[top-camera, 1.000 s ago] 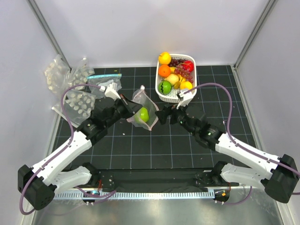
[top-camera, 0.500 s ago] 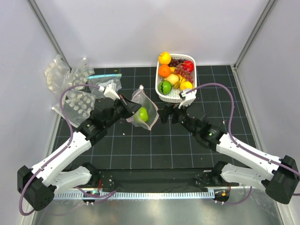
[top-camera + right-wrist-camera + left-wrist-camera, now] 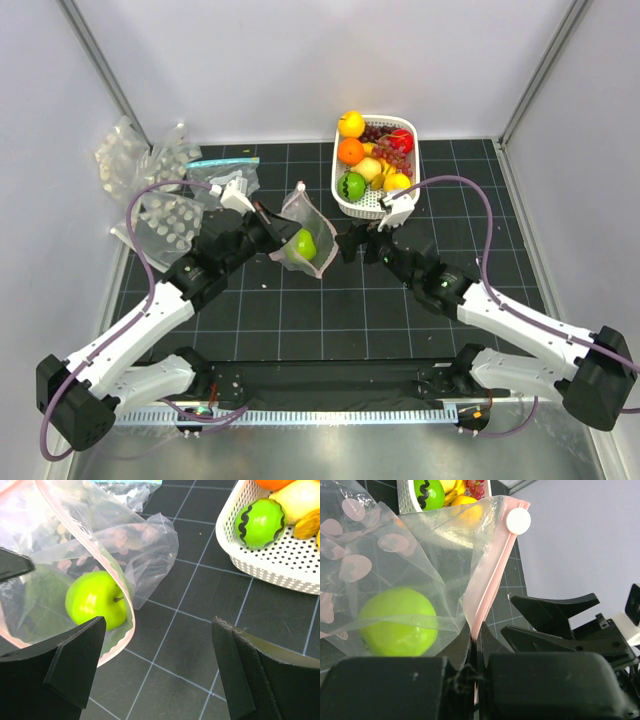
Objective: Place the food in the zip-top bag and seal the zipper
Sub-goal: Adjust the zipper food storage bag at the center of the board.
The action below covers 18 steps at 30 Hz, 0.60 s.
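The zip-top bag (image 3: 300, 212), clear with pink dots, is held with its mouth open toward the right. A green apple (image 3: 303, 245) lies inside it. My left gripper (image 3: 270, 228) is shut on the pink zipper (image 3: 494, 572) at the bag's left mouth corner; in the left wrist view (image 3: 477, 641) the strip runs between the jaws, with the apple (image 3: 397, 622) behind. My right gripper (image 3: 346, 243) is open and empty just right of the mouth. The right wrist view (image 3: 159, 625) shows the apple (image 3: 95, 602) behind the pink rim (image 3: 126, 627).
A white basket (image 3: 377, 207) of fruit stands behind the right gripper, holding an orange, a lemon, grapes and a green fruit (image 3: 260, 522). A pile of other dotted bags (image 3: 160, 205) and a teal-strip bag (image 3: 222, 162) lie at back left. Walls close in on both sides.
The right gripper has shifted only slightly beside the bag's mouth. The left gripper holds the zipper strip as before, and the apple stays in the bag.
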Each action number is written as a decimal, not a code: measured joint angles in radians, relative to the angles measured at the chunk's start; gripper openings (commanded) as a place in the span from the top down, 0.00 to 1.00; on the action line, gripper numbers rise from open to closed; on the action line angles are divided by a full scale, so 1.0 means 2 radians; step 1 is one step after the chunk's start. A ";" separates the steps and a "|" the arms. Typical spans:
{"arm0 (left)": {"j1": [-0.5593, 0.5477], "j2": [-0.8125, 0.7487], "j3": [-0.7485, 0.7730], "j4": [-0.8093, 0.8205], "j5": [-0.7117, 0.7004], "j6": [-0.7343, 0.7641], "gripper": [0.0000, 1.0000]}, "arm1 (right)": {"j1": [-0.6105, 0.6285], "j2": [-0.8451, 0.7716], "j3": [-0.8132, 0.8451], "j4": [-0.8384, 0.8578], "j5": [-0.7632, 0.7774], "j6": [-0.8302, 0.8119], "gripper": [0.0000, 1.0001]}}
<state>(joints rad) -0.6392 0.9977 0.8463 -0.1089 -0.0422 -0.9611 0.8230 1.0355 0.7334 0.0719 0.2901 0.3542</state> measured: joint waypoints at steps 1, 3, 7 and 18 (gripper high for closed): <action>0.000 -0.001 0.000 0.000 0.000 0.000 0.99 | 0.000 0.005 0.001 -0.002 0.000 0.002 0.09; 0.000 -0.004 -0.001 0.000 -0.003 0.000 0.99 | 0.000 0.015 0.006 -0.006 -0.001 0.006 0.11; 0.000 -0.011 -0.002 0.000 -0.006 0.000 0.99 | 0.000 0.040 0.010 -0.007 -0.008 0.011 0.13; 0.000 -0.012 -0.002 0.000 -0.006 0.001 1.00 | 0.000 0.077 0.017 -0.006 -0.042 0.023 0.83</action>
<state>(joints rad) -0.6392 0.9733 0.8425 -0.1097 -0.0551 -0.9588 0.8230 1.1889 0.7670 0.0593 0.2058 0.3992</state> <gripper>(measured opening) 0.014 0.325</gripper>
